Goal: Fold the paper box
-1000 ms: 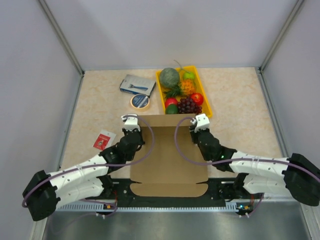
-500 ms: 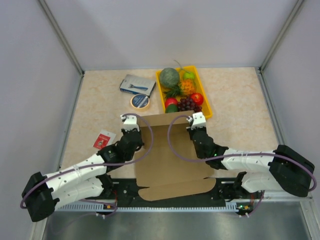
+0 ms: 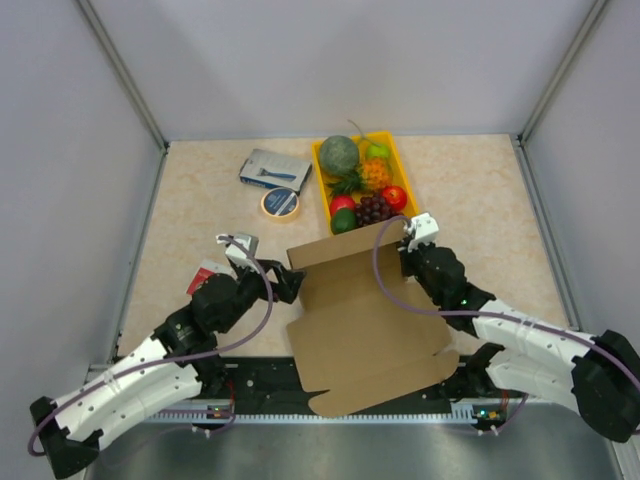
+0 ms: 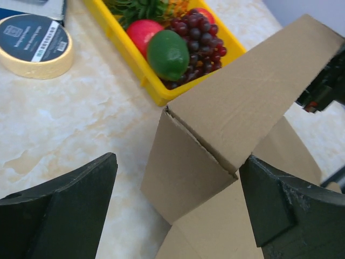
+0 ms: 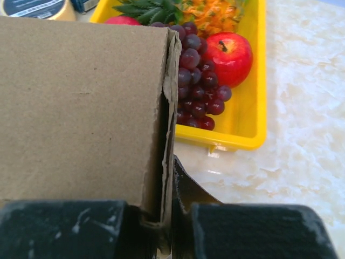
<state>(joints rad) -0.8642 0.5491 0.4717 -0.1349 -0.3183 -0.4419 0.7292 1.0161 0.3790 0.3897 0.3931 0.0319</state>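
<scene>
The paper box (image 3: 365,320) is a brown cardboard sheet lying askew in the middle of the table, its far flap standing upright. My right gripper (image 3: 408,258) is shut on the right end of that raised flap; in the right wrist view the cardboard edge (image 5: 167,162) runs down between the closed fingers (image 5: 64,229). My left gripper (image 3: 283,285) is open just left of the flap's left corner. The left wrist view shows that folded corner (image 4: 188,162) ahead of the wide-apart fingers (image 4: 59,210), and the fingers do not touch it.
A yellow fruit tray (image 3: 413,208) with plastic fruit stands just behind the box. A tape roll (image 3: 281,203) and a blue-grey packet (image 3: 274,168) lie at the back left. A red card (image 3: 205,272) peeks out beside the left arm. Side walls fence the table.
My left gripper has opened, let go of the flap and risen. The right gripper has closed on the flap and swung the box, so it now lies skewed to the right.
</scene>
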